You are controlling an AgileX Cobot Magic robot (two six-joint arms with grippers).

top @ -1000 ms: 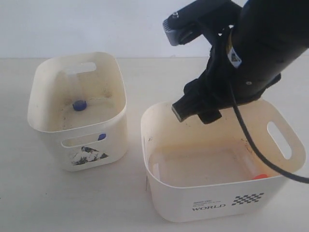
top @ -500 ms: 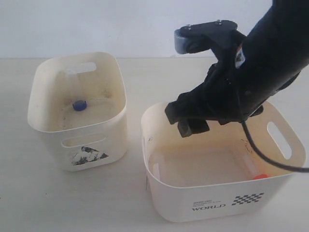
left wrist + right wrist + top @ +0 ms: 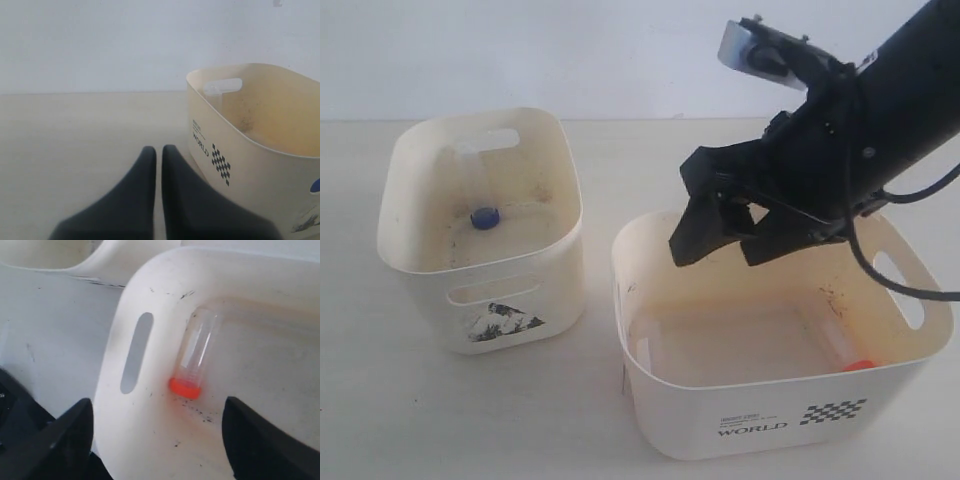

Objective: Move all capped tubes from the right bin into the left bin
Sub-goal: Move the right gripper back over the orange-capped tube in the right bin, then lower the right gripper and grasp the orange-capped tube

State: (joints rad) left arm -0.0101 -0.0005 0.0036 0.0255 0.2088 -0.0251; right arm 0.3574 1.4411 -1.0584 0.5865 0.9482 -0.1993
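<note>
An orange-capped tube (image 3: 847, 354) lies on the floor of the right bin (image 3: 760, 425), near its right front corner. In the right wrist view this tube (image 3: 194, 356) lies beside the slot handle, ahead of the wide-apart fingers. My right gripper (image 3: 715, 258) hangs open and empty over the right bin's back left part. A blue cap (image 3: 485, 216) shows inside the left bin (image 3: 420, 262); no second blue cap shows in the exterior view. My left gripper (image 3: 159, 151) is shut and empty, well above the table beside the left bin (image 3: 250, 160). It is out of the exterior view.
The two bins stand side by side on a pale tabletop (image 3: 470, 400), with a narrow gap between them. A cable (image 3: 880, 285) from the right arm hangs over the right bin's right rim. A white wall rises behind the table.
The right arm turned above the right bin, its fingers now pointing down into it. A blue spot behind the left bin's front slot one second ago is gone.
</note>
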